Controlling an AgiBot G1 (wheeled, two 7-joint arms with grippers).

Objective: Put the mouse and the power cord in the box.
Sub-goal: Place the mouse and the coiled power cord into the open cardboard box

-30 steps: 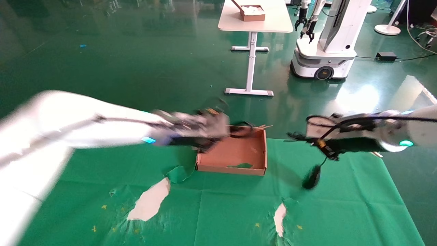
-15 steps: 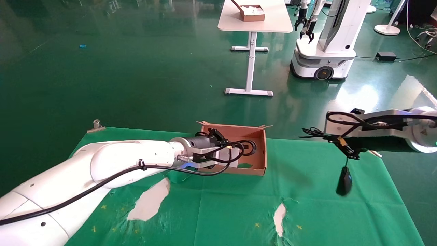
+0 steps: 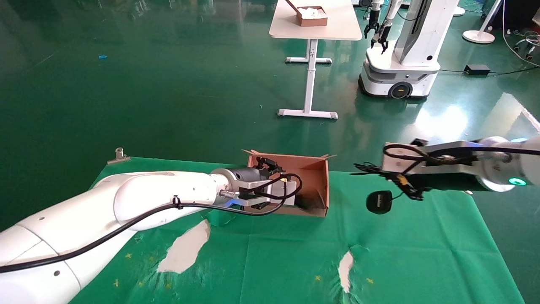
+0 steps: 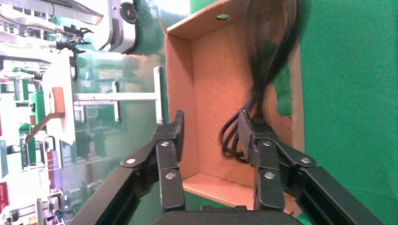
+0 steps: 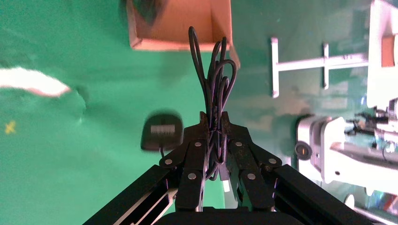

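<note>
The right gripper [image 3: 368, 169], clamped on the mouse's thin cable, dangles the mouse [image 3: 379, 202] just right of the box [image 3: 314, 162]; the left gripper [image 4: 210, 136] opens over the power cord [image 4: 263, 70] inside.

The robot's left arm reaches forward and inward from the lower left, forearm nearly level, its left gripper [image 4: 209, 136] held low with fingers [image 4: 171, 150] partly open. The right arm extends in horizontally from the right edge, wrist raised; the right gripper [image 5: 215, 123] points inward, its fingers [image 5: 234, 140] pinched tight together around thin black cable.
</note>
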